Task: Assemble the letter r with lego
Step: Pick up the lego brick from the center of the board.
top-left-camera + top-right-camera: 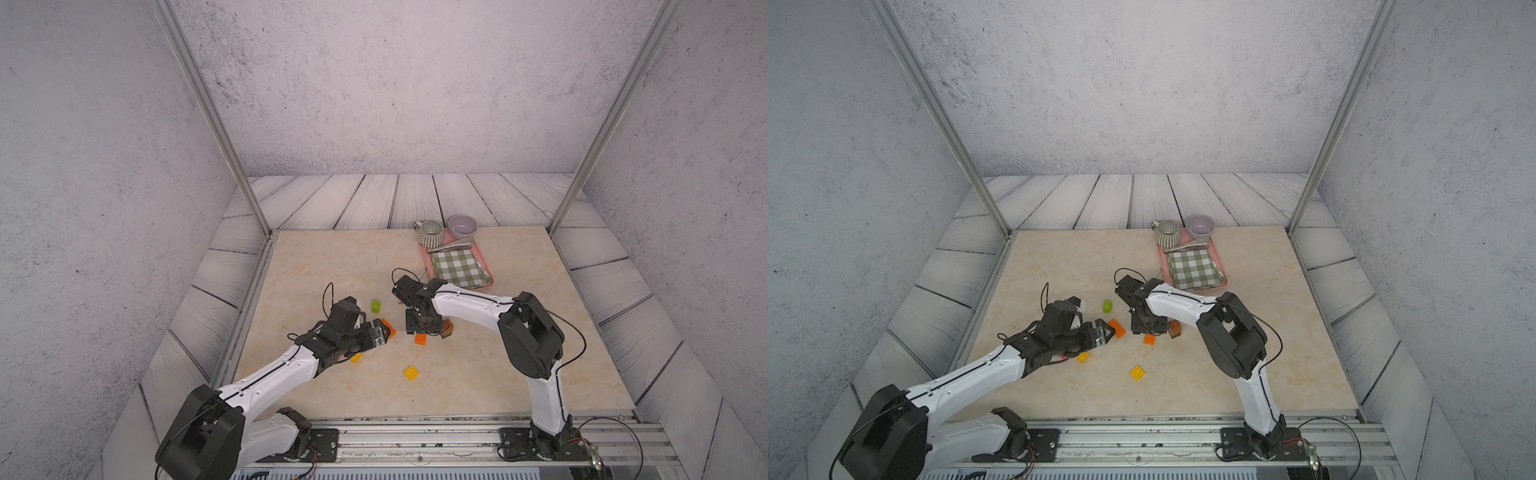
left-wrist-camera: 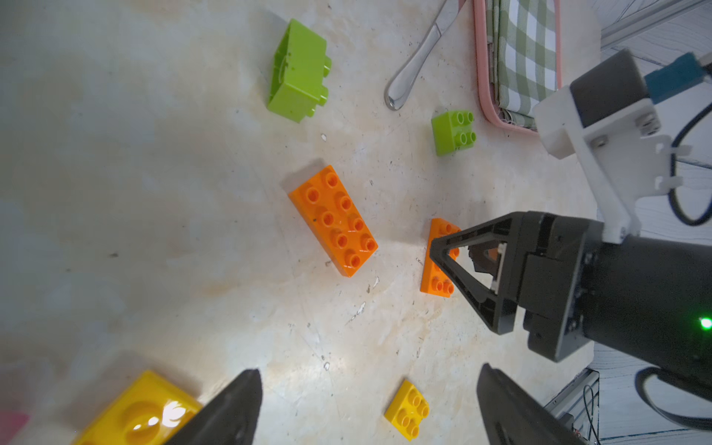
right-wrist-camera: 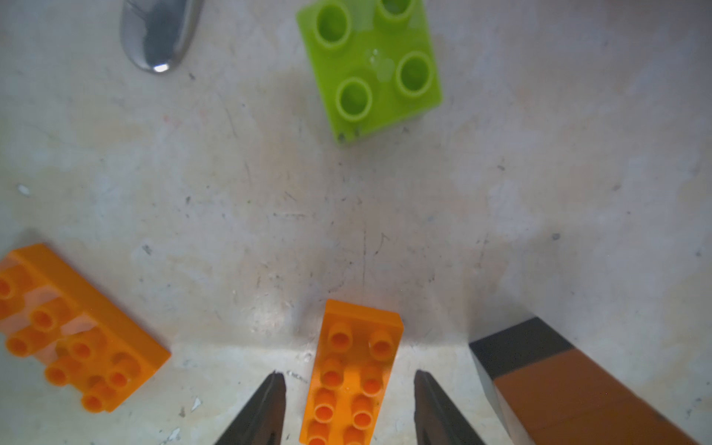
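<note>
Lego bricks lie loose on the beige tabletop. My right gripper [image 3: 350, 408] points down, open, straddling one long orange brick [image 3: 354, 373] with a gap on each side; in a top view this brick [image 1: 420, 339] shows just under the gripper [image 1: 422, 332]. A brown brick with a black one on it [image 1: 447, 328] stands right beside it. My left gripper [image 2: 370, 404] is open and holds nothing; it reaches in low beside the other long orange brick [image 1: 389, 327]. A lime green brick [image 1: 376, 306] lies on its side behind, another [image 2: 454, 132] sits near the tray, and two yellow bricks [image 1: 411, 372] [image 1: 355, 358] lie nearer.
A pink tray [image 1: 424, 261] at the back right holds a green-checked cloth [image 1: 455, 268] and tongs [image 1: 453, 244]. A striped mug [image 1: 430, 232] and a lilac bowl [image 1: 462, 224] stand at its far end. A knife [image 2: 416, 61] lies on the table beside the tray.
</note>
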Controlling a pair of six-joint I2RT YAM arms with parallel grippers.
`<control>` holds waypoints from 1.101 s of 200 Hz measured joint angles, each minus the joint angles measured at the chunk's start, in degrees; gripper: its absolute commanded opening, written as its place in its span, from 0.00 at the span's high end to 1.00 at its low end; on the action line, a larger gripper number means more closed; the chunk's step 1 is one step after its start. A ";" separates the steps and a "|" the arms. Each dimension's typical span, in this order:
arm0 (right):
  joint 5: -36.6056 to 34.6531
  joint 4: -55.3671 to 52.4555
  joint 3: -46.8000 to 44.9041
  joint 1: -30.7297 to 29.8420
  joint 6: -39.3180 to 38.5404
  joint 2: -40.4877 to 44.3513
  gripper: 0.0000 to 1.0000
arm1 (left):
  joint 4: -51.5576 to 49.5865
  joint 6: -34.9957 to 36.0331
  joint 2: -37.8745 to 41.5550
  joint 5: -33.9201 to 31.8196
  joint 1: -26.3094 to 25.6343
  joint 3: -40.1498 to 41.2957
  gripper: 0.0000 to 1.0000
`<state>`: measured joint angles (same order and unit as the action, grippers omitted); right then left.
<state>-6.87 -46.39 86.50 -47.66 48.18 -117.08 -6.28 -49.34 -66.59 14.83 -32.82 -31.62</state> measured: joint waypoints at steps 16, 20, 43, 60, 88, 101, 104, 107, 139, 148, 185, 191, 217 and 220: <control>0.63 0.04 0.02 0.31 0.11 -0.50 0.44 | 0.15 0.04 -0.15 0.07 0.00 0.00 0.08; 0.81 0.02 0.02 0.35 0.13 -0.61 0.44 | 0.15 0.07 -0.22 0.11 0.00 0.00 0.08; 1.14 0.07 0.02 0.42 0.37 -0.83 0.46 | 0.22 0.07 -0.26 0.39 0.00 0.00 0.08; 1.86 0.59 -0.13 0.70 0.74 -0.83 0.49 | 0.24 0.07 -0.26 0.46 0.00 0.00 0.08; 3.69 1.81 -1.57 0.92 1.25 -0.83 0.51 | 0.28 0.04 -0.33 0.59 0.00 0.00 0.08; 4.07 2.16 -1.84 0.98 1.38 -0.83 0.51 | 0.28 0.04 -0.50 0.81 0.00 0.00 0.08; 4.24 2.23 -1.86 0.98 1.42 -0.83 0.51 | 0.26 0.04 -0.55 0.87 0.00 0.00 0.08; 4.39 2.29 -1.95 0.98 1.46 -0.79 0.51 | 0.28 0.04 -0.59 0.90 0.00 0.00 0.08; 4.74 3.89 -3.76 1.03 1.81 0.31 0.57 | 0.17 0.02 -0.63 1.01 0.00 -0.02 0.08; 4.76 4.26 -4.28 1.03 1.90 0.57 0.60 | 0.11 0.02 -0.63 1.03 0.00 0.00 0.08; 5.11 4.92 -5.05 1.20 1.11 1.05 0.82 | -1.46 0.02 -1.75 0.90 0.00 -0.72 0.08; 5.22 5.16 -5.22 1.22 0.61 1.20 0.88 | -2.12 0.00 -1.88 0.76 0.00 -0.90 0.06; 7.43 8.20 -8.68 1.49 -4.50 3.87 1.00 | -5.18 -0.87 -1.03 -0.52 0.00 -0.96 0.02; 7.80 8.66 -9.33 1.49 -5.27 4.22 1.00 | -5.33 -0.96 -0.74 -0.63 0.00 -0.87 0.02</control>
<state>0.93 -37.74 77.17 -46.17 42.92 -112.86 -11.62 -50.30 -67.33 14.20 -32.82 -32.49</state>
